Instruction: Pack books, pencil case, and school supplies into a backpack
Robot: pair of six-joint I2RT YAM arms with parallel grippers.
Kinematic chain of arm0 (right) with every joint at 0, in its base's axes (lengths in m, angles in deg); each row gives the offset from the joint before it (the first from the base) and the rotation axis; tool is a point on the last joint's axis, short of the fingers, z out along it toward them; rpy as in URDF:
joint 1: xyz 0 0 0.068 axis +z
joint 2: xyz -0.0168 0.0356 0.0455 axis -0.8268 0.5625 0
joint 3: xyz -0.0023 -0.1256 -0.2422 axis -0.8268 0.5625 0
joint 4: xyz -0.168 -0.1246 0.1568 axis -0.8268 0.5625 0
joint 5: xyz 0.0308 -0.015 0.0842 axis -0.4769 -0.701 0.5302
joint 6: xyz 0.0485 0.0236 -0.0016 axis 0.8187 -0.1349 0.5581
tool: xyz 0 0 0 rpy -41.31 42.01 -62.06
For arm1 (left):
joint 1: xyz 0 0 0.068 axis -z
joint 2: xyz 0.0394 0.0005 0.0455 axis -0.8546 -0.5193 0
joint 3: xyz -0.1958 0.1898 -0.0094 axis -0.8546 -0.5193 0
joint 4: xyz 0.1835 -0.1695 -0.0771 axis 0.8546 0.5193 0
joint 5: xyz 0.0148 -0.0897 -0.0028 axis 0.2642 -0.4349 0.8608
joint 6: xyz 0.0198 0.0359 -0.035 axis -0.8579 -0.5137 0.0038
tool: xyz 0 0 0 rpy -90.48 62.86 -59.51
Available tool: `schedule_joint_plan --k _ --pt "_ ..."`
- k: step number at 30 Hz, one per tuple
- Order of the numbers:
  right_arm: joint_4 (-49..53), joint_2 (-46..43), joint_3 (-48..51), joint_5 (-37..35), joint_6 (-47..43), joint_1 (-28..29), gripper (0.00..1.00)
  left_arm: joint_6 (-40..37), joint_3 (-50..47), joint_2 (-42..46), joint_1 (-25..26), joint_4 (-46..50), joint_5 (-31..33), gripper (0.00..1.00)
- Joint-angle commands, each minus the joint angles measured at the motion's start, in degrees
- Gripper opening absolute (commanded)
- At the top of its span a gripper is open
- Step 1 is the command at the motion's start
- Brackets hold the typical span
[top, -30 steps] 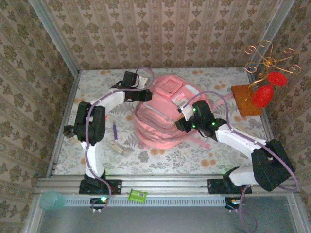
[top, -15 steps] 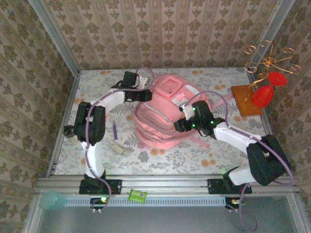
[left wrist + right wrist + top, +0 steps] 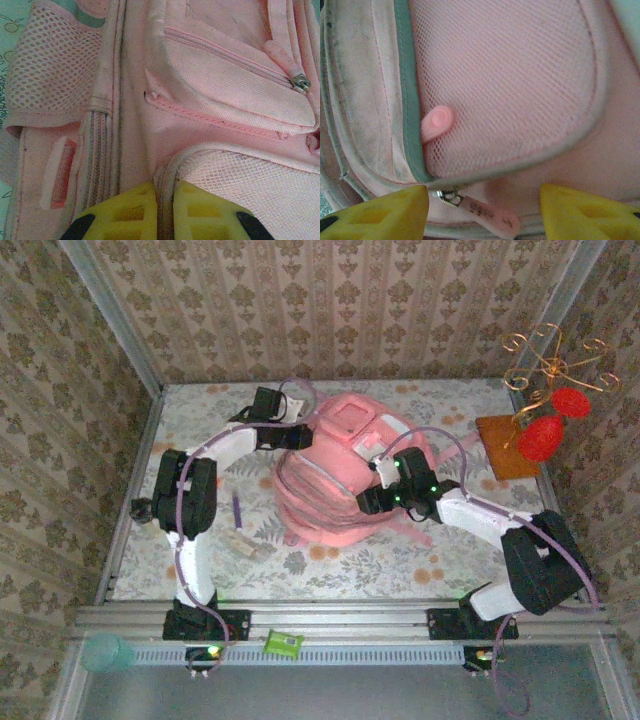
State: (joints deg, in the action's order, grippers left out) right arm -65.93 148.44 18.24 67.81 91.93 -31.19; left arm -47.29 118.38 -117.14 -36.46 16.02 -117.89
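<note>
The pink backpack (image 3: pixel 335 480) lies in the middle of the floral tabletop (image 3: pixel 440 555), front side up, with a strap trailing off its near right edge. The left pincer (image 3: pixel 165 194) sits at the bag's far left side. Its two yellow fingers (image 3: pixel 132 215) are drawn close together, pinching a raised seam of the pink fabric that runs up between them. Just beyond that grip, the left wrist view shows a zipped front pocket with a metal slider (image 3: pixel 300 81) at its right end and a mesh side pocket (image 3: pixel 55 70) off to the left. The right pincer (image 3: pixel 484 197) is on the bag's right side with its jaws standing wide apart and nothing held. A pink zip pull (image 3: pixel 487 216) lies in the gap between the fingers, its metal end just beside the left-hand one in that view, though contact cannot be told. Above it is a mesh panel (image 3: pixel 510 80) edged with a teal binding (image 3: pixel 406 75), and a small round pink tab (image 3: pixel 439 121) pokes out beside that binding. On the tabletop left of the backpack, apart from it, lie a thin purple pen (image 3: pixel 237 508) and, nearer the arm bases, a small beige block (image 3: pixel 247 544). At the far right corner stands a wooden base (image 3: pixel 505 448) carrying a gold wire stand (image 3: pixel 555 358) with red pieces (image 3: pixel 545 437). On the near rail rest a small green item (image 3: pixel 283 643) and a teal cup (image 3: pixel 100 651).
</note>
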Motion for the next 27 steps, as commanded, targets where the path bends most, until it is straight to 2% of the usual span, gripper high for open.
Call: schedule_joint_plan --k 1,7,11,17,27 --pt "5.9 -1.8 -0.8 -4.5 -0.1 0.9 0.62 -0.6 0.2 -0.5 -0.5 3.1 1.8 0.0" --pt "7.6 -1.8 -3.2 -12.0 -5.8 4.9 0.58 -0.2 0.1 -0.5 -0.5 2.8 1.2 0.0" --pt "9.2 -1.8 -4.3 -16.7 -15.0 7.9 0.57 -0.2 0.1 -0.3 -0.6 2.8 1.1 0.0" --pt "9.4 -1.7 -5.0 -16.6 -23.8 8.1 0.55 0.0 0.3 -0.4 -0.6 2.6 0.6 0.0" --pt "9.3 4.0 -7.7 -17.4 -26.3 7.8 0.45 -0.1 0.0 -0.1 -0.6 2.7 0.6 0.0"
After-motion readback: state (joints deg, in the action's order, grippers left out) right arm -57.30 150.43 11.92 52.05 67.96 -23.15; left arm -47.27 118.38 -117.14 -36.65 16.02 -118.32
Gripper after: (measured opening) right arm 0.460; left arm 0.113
